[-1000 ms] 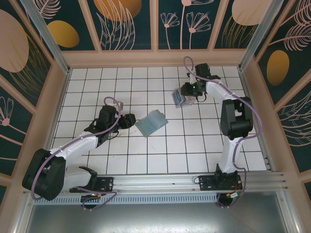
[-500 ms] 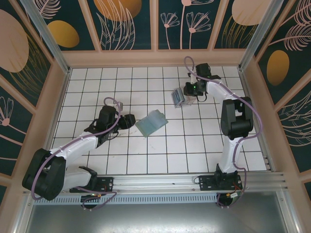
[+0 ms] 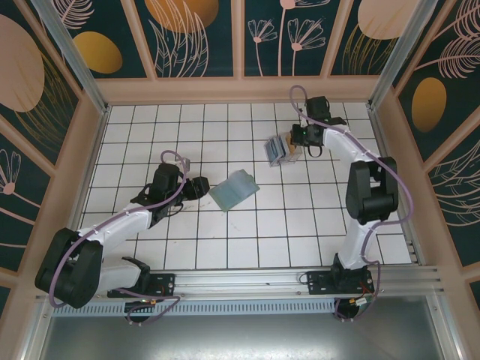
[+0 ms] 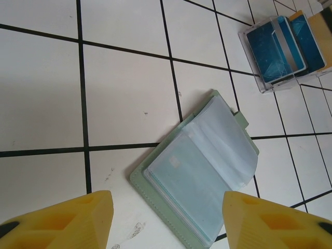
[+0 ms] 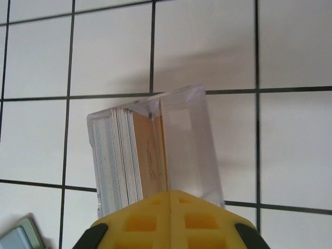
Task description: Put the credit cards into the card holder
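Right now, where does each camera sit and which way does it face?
Top external: above and behind the bases, looking down on the tiled table; shows both arms, left gripper, right gripper.
Left wrist: looks down on the open card holder; own fingers spread below.
Right wrist: looks down on credit cards in a clear box; own fingers together.
Both wrist views share cards and holder.

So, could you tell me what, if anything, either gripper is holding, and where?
The left gripper is open over the sage-green card holder, holding nothing. The right gripper is shut at the clear plastic box of cards; a grip cannot be told.
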Robot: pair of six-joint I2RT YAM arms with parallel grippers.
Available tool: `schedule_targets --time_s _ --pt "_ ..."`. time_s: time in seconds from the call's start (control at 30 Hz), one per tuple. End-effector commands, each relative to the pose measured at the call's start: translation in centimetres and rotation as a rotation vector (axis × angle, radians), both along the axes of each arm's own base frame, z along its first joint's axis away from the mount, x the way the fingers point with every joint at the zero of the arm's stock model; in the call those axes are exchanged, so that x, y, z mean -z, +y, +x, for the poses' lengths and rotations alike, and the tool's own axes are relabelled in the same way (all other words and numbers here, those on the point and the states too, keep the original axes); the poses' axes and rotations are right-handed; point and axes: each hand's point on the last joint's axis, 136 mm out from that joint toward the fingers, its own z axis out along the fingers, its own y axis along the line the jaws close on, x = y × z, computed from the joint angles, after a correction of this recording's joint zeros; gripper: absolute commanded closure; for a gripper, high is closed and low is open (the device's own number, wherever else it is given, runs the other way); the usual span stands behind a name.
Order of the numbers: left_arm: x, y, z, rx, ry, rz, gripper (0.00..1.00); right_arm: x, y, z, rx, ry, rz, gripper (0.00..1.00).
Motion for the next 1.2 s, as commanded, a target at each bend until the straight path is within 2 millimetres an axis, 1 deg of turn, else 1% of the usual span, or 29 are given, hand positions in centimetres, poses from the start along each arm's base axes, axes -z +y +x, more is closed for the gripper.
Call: schedule_targets --time_s 0.0,0.03,0.07,0.13,0.2,0.27,0.4,0.47,0.53,0.6,0.67,0.77,0.83,0.93,1.1,1.17 --pt "1.0 -0.6 -1.0 0.032 0.044 -0.052 0.42 -4.6 -1.0 0.0 0.085 -0.140 0.017 1.00" --pt "1.1 -1.0 -1.4 0.050 0.050 -0.076 0.43 -5.1 -0.9 -0.3 0.087 -0.152 0.035 1.00" --pt "1.2 -1.2 -1.9 0.067 0.055 -0.092 0.43 -5.9 -0.5 -0.8 0.075 -0.169 0.066 1.00" --pt "1.8 -0.9 -2.5 0.069 0.073 -0.081 0.42 -6.7 0.3 -1.9 0.051 -0.173 0.123 1.00" --pt "2.4 -0.7 -2.9 0.072 0.089 -0.065 0.42 -7.3 2.2 -3.3 -0.009 -0.179 0.196 1.00" --pt "3.0 -1.0 -3.4 0.092 0.110 -0.079 0.41 -7.1 4.7 -4.8 -0.085 -0.162 0.258 1.00" --pt "4.0 -1.5 -4.0 0.114 0.144 -0.104 0.41 -5.9 10.9 -8.4 -0.296 -0.106 0.312 1.00" --pt "4.4 -1.7 -4.2 0.123 0.158 -0.107 0.42 -4.2 14.1 -11.1 -0.449 -0.042 0.370 1.00" --pt "4.6 -1.9 -4.1 0.127 0.174 -0.115 0.42 -2.3 16.0 -12.9 -0.539 0.020 0.402 1.00" --pt "4.5 -2.2 -4.0 0.132 0.173 -0.132 0.42 -0.4 16.7 -13.9 -0.585 0.064 0.410 1.00" --pt "4.4 -2.3 -3.7 0.128 0.166 -0.140 0.43 1.4 17.2 -14.3 -0.615 0.104 0.434 1.00" --pt "4.7 -2.4 -3.3 0.116 0.177 -0.142 0.44 3.5 18.0 -15.1 -0.681 0.156 0.448 1.00" --pt "4.8 -2.6 -3.2 0.119 0.183 -0.151 0.44 4.3 18.3 -15.3 -0.708 0.175 0.454 1.00" --pt "5.2 -2.8 -3.1 0.120 0.197 -0.148 0.45 5.1 18.9 -15.6 -0.741 0.188 0.466 1.00" --pt "5.5 -2.8 -2.9 0.114 0.201 -0.152 0.48 6.7 18.6 -15.0 -0.720 0.195 0.425 1.00" --pt "6.0 -2.9 -2.8 0.113 0.215 -0.144 0.52 7.0 18.4 -14.7 -0.711 0.202 0.441 1.00"
